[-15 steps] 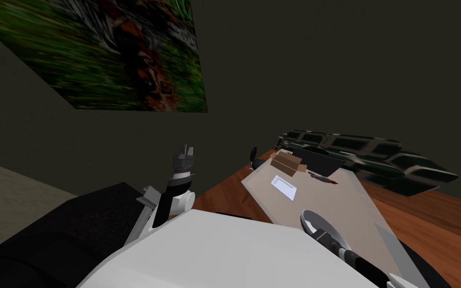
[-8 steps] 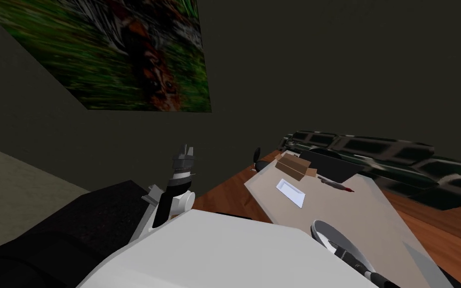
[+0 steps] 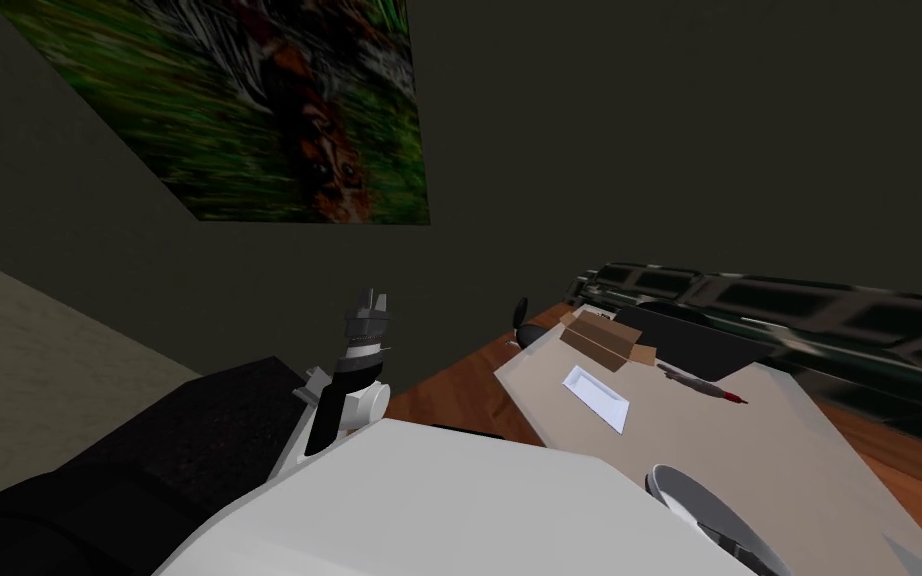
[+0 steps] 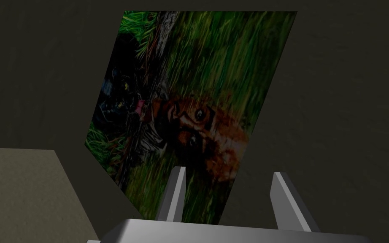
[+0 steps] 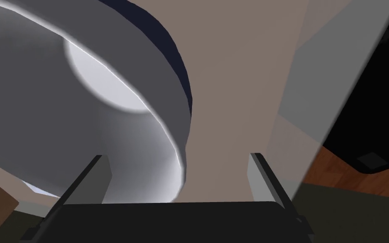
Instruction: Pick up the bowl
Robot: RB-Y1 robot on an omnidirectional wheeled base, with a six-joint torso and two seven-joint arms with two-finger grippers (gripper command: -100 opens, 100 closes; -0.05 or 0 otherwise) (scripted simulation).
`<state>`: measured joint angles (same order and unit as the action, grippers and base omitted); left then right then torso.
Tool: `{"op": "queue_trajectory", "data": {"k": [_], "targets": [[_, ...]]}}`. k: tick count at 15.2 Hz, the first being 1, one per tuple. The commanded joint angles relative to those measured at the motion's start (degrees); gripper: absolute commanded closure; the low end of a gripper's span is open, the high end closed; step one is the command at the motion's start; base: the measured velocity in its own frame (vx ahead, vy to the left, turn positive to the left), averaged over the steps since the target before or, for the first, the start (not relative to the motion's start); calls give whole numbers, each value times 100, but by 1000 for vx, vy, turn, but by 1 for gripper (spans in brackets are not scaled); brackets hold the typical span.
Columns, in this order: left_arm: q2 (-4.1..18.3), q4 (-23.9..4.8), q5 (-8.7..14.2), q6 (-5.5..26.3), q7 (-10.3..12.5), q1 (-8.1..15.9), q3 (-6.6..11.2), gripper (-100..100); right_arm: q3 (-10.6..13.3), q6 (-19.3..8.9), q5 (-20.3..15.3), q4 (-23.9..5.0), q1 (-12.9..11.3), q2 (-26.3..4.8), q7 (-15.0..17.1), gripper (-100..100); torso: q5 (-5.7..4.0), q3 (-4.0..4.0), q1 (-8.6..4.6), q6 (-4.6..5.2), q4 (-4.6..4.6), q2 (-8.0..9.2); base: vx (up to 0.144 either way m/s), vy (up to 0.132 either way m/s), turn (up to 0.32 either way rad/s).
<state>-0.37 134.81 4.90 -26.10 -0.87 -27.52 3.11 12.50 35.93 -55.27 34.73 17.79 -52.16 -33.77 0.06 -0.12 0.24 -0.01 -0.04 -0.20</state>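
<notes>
grey bowl (image 5: 41,84) | at table (image 3: 749,440) near edge | judged stiff, light, slick: pinch the rim wall | right gripper (image 5: 175,156) wide open astride rim, gripping nothing | left gripper (image 4: 230,171) open, raised, empty

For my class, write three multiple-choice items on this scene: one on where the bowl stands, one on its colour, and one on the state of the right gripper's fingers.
1. Where does the bowl stand?
A on the beige tabletop
B on a shelf
C in a sink

2. What colour is the bowl?
A red
B grey
C green

3. How do the fingers of the right gripper stand?
A shut on the bowl
B shut on nothing
C open, astride the bowl's rim

Answers:
1 A: the beige top runs right beside the bowl's wall.
2 B: its wall and inside are grey, with a paler bottom.
3 C: the fingers stand wide apart, one against the bowl's inside and one against the tabletop.
</notes>
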Motion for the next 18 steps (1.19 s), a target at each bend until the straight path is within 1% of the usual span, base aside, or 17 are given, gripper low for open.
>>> {"op": "queue_trajectory", "data": {"k": [1, 2, 3, 5, 7, 9, 10, 11, 14, 15, 16, 18], "targets": [[0, 0, 0, 0, 0, 0, 0, 0, -3, 43, -43, -220, -64, 25, -110, -100, 0, 0, 0, 0, 0, 0, 40, 27, 19], [0, 0, 0, 0, 0, 0, 0, 0, 42, 63, -145, -370, -76, -10, -162, -100, -1, 2, -3, 2, 0, 4, 31, 26, 50], [0, 0, 0, 0, 0, 0, 0, 0, 42, 63, -145, -370, -76, -10, -162, -100, -1, 4, -5, 2, 1, 7, 25, 24, 48], [0, 0, 0, 0, 0, 0, 0, 0, 115, 94, -303, -600, -94, -59, -241, -100, -2, 6, -7, 2, 2, 12, 30, 26, 80], [0, 0, 0, 0, 0, 0, 0, 0, 115, 94, -303, -600, -94, -59, -241, -100, -2, 6, -6, 1, 2, 10, 31, 21, 41], [0, 0, 0, 0, 0, 0, 0, 0, 167, 116, -409, -754, -105, -88, -293, -100, -3, 7, -10, 2, 3, 13, 23, 18, 40], [0, 0, 0, 0, 0, 0, 0, 0, 122, 134, -344, -793, -165, -46, -316, -100, -3, 7, -9, 1, 3, 12, 19, 13, 24], [0, 0, 0, 0, 0, 0, 0, 0, 168, -15, -330, -890, -226, 153, -400, -100, -3, 8, -10, 2, 3, 14, -1, -33, 55], [1, 0, 0, 0, 0, 1, 1, 0, 217, -192, -310, -920, -263, 344, -430, -100, -12, 16, -48, 2, 6, 29, -16, -90, 72], [1, 0, 0, 0, 0, 1, 1, 0, 211, -125, -331, -826, -211, 239, -348, -100, -14, 17, -55, 2, 6, 29, -2, -61, 31], [1, 0, 0, 0, 0, 0, 1, 0, 210, -150, -326, -840, -216, 260, -366, 100, -12, 16, -49, 3, 6, 28, -1, -22, 5], [1, 0, 0, 0, 0, 0, 1, 0, 211, -151, -326, -839, -215, 259, -368, 100, -8, 15, -30, 3, 6, 26, -3, -6, 0]]}}
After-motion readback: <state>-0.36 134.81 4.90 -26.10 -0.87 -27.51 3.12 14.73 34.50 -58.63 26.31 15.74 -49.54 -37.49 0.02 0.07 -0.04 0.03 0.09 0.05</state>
